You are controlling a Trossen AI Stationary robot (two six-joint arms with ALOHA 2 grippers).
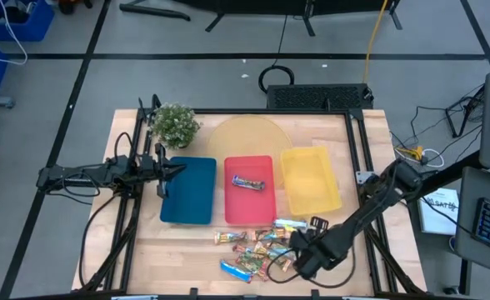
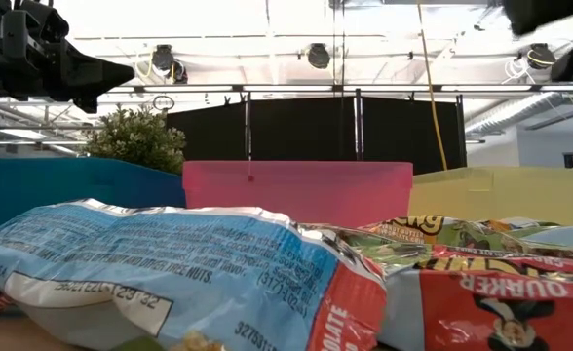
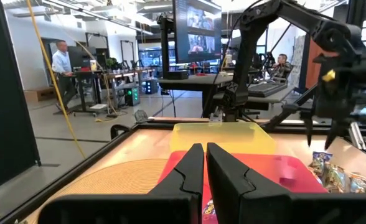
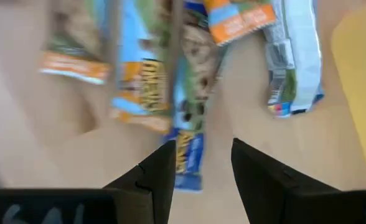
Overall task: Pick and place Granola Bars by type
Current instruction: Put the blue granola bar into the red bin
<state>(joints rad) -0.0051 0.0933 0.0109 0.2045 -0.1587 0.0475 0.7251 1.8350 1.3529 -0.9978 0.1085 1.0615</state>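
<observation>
Several granola bars (image 1: 257, 248) lie in a loose pile on the table near its near edge, and they fill the low view up close (image 2: 160, 268). One more bar (image 1: 248, 182) lies flat in the red tray (image 1: 249, 208). My right gripper (image 1: 299, 248) hangs open over the right side of the pile. In its wrist view the gripper (image 4: 203, 155) has a blue-wrapped bar (image 4: 188, 158) beside one finger and other bars beyond. My left gripper (image 1: 168, 171) is shut and held above the blue tray's left edge (image 1: 163, 200); its wrist view shows it (image 3: 205, 163) pointing toward the red tray.
Blue, red and yellow trays (image 1: 310, 179) stand side by side mid-table, partly on a round pale mat (image 1: 245, 133). A potted plant (image 1: 174, 123) stands at the far left corner. People sit and stand at desks beyond the table (image 3: 61, 59).
</observation>
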